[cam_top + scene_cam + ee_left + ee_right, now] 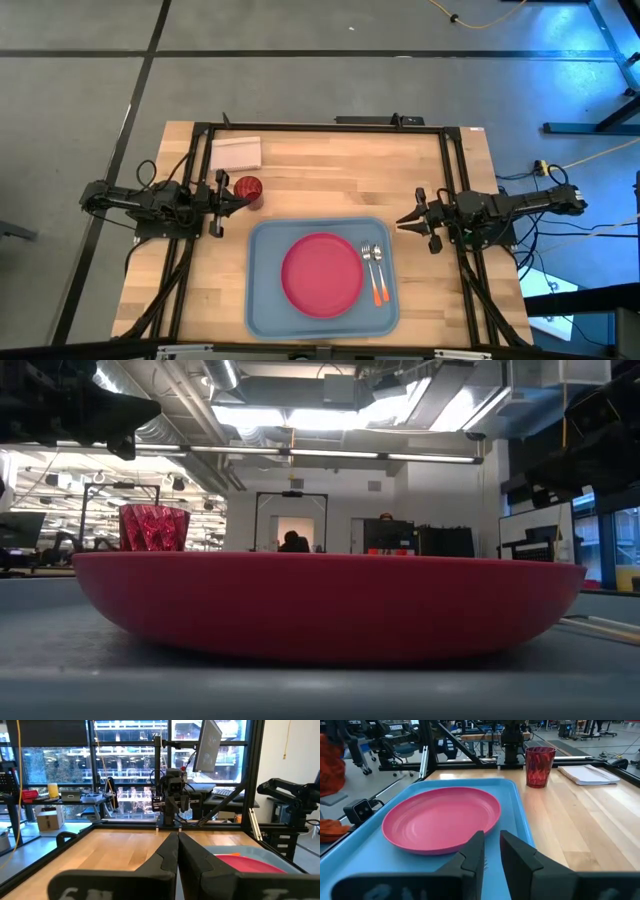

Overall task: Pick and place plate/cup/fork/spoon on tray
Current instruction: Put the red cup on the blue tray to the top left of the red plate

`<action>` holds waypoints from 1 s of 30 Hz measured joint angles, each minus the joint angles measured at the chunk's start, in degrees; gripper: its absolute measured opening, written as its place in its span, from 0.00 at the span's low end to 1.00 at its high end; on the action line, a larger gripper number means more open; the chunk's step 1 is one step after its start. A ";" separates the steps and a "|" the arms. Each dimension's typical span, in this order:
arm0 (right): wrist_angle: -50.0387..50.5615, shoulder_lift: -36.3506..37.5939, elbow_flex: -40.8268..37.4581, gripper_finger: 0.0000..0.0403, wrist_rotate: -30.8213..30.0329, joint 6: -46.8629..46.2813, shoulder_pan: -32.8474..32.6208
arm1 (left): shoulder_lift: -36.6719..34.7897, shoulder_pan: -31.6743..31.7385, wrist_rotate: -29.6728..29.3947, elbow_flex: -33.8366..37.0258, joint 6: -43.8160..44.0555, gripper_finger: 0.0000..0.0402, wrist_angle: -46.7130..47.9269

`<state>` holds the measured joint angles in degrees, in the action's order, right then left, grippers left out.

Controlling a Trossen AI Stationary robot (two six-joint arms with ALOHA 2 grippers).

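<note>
Both arms reach level over the tabletop's sides. Left gripper (pixel 243 196), jaws clenched empty, sits beside the cup (pixel 248 189). Right gripper (pixel 402 222), jaws slightly parted, empty, faces the tray (pixel 265 300) holding plate (pixel 321 273), fork (pixel 367 255), spoon (pixel 378 257).

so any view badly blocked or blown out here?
Low view: the plate fills the foreground, only the cup peeks over it; ceiling lights glare. Left wrist view: bright windows backlight the scene. High view: even light, blue cast at the right.
</note>
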<state>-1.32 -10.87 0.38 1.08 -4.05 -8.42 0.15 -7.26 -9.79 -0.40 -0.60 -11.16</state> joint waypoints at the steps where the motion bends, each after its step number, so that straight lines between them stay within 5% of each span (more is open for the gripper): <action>1: 0.00 0.00 0.00 0.16 0.00 0.01 0.00 | 0.01 -0.01 -0.02 -0.01 0.00 0.00 0.01; 12: -0.01 0.00 0.00 0.16 0.00 0.02 0.01 | 0.02 0.00 0.45 -0.01 2.25 0.00 -0.59; 21: -0.02 0.02 0.00 0.16 0.00 0.02 0.01 | 0.23 0.01 -1.56 -0.14 15.65 0.00 -15.57; 26: -0.02 0.02 0.00 0.16 0.00 0.02 0.00 | 3.18 -0.01 -1.09 -9.84 18.96 0.00 -4.77; 30: -0.02 0.02 0.00 0.16 0.00 0.02 0.00 | 13.34 0.00 -3.07 -20.22 21.57 0.00 7.72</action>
<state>-1.34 -10.85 0.38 1.08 -4.03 -8.42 13.49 -7.26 -12.86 -20.63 20.97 -3.44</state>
